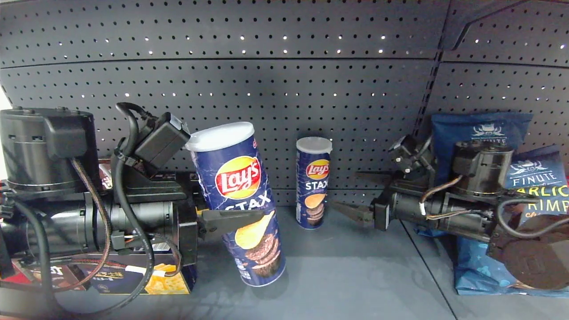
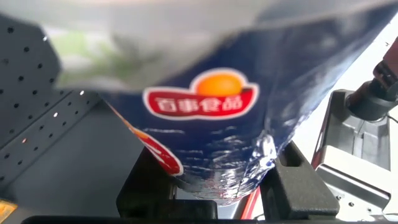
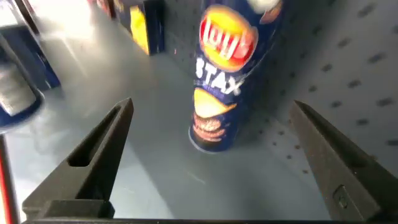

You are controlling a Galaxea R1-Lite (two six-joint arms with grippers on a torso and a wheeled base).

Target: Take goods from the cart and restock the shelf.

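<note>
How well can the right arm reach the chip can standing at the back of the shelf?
Probably yes: the open right gripper faces the standing can with bare shelf between; the tilted can in the left gripper sits aside.

Dark perforated metal panel (image 1: 284, 80) across the top. Blue foil snack bags (image 1: 480, 133) (overlapping) at right; yellow-printed cardboard box (image 1: 166, 280) lower left.

Dark perforated back wall (image 1: 284, 80) behind the right claw (image 1: 344, 190), dotted with pinpricks of light through its holes. Smooth grey shelf (image 1: 355, 275) beneath that claw, upright panel seam (image 1: 426, 102) near it.
</note>
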